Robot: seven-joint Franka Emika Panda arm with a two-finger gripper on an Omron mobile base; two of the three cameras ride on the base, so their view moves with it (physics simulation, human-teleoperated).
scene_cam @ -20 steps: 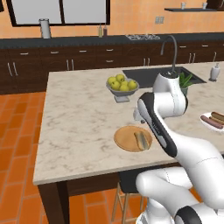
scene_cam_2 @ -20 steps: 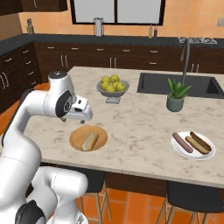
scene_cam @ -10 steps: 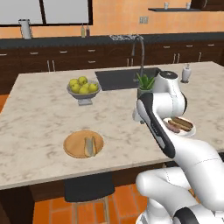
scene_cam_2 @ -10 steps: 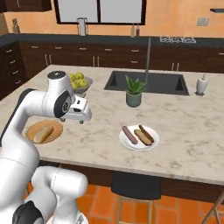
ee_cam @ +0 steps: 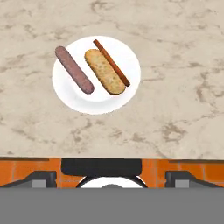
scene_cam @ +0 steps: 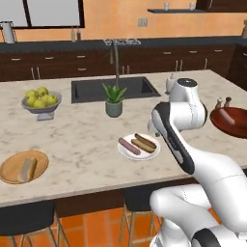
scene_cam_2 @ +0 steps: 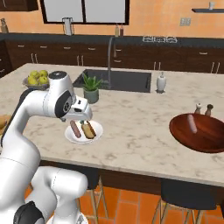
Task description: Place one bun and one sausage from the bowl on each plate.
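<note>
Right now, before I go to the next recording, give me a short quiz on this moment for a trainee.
1. True or false: the white plate is bare.
2. What lies in the reddish-brown bowl? A) a lone sausage B) two buns C) yellow fruit
3. Do the fingers stand open or shut?

Key
1. False: it holds a bun and a pinkish sausage.
2. A.
3. Open, holding nothing, above the white plate.
</note>
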